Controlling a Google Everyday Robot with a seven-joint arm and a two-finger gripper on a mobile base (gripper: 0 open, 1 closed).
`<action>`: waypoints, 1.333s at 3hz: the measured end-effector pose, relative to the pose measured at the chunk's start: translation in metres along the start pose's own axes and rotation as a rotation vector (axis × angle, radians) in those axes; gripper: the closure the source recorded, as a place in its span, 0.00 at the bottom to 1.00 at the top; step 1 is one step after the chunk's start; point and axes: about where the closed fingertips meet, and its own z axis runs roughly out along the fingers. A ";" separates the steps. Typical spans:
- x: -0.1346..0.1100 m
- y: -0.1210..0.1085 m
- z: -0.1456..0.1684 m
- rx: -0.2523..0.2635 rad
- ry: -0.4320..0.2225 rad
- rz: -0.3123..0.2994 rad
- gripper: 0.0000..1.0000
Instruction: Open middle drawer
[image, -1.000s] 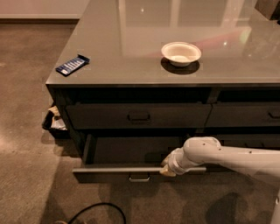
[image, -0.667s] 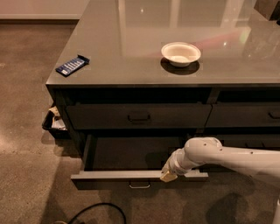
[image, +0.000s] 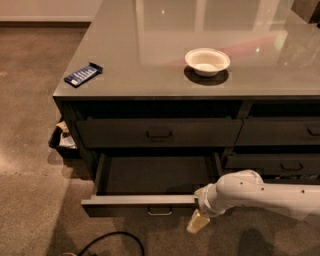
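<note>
Sliding out toward the bottom of the frame over the last second, the middle drawer (image: 131, 202) now stands well clear of the cabinet, its long dark tray (image: 156, 175) exposed beneath the closed top drawer (image: 159, 133). Most of that travel came early; in the last stretch the front has barely moved. What has changed since is the gripper (image: 197, 223): it was up at the top edge of the drawer front, toward its right end, and has moved outward so that its pale tip hangs at the front's lower right corner, right of the small pull handle (image: 160, 212). It is open, not clamped, though whether it touches the front cannot be told. Judging by the depth of tray showing, the opening looks essentially done, and the opened gripper suggests the arm is coming off the drawer. Up on the countertop (image: 150, 45), the white bowl (image: 207, 61) and blue packet (image: 83, 74) sit undisturbed.
</note>
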 end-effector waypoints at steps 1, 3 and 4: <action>0.006 0.019 -0.005 -0.009 0.019 -0.009 0.00; 0.011 0.029 -0.006 -0.019 0.030 -0.009 0.00; 0.022 0.022 0.009 -0.040 0.027 0.005 0.00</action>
